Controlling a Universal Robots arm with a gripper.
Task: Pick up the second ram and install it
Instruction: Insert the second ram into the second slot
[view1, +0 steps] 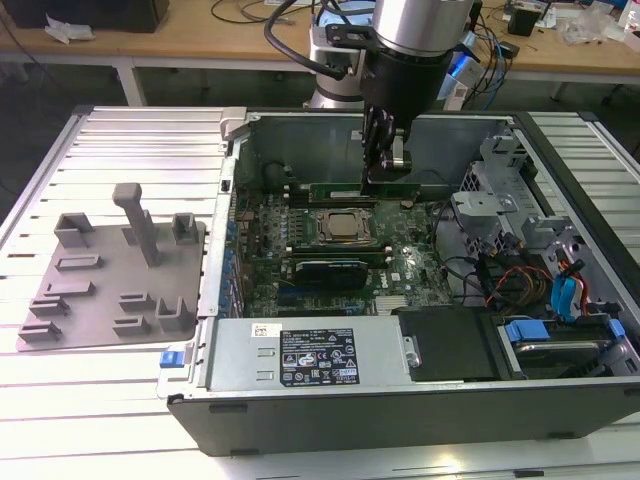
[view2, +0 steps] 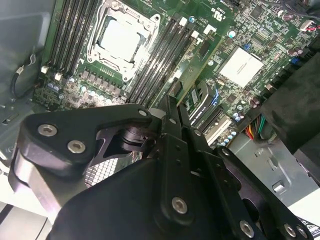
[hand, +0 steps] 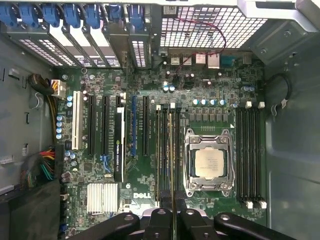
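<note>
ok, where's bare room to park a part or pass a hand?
Bare slats on the far and near sides of the grey fixture, exterior view's left. Crowded: gripper holding the second ram over the motherboard; cables at the exterior view's right.

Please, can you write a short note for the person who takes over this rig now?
The gripper is shut on the ram.
The ram is held level over the motherboard, along the slots beside the processor.
Done: the ram is picked up.
Left: seating it. I cannot tell whether it is already in a slot.
</note>
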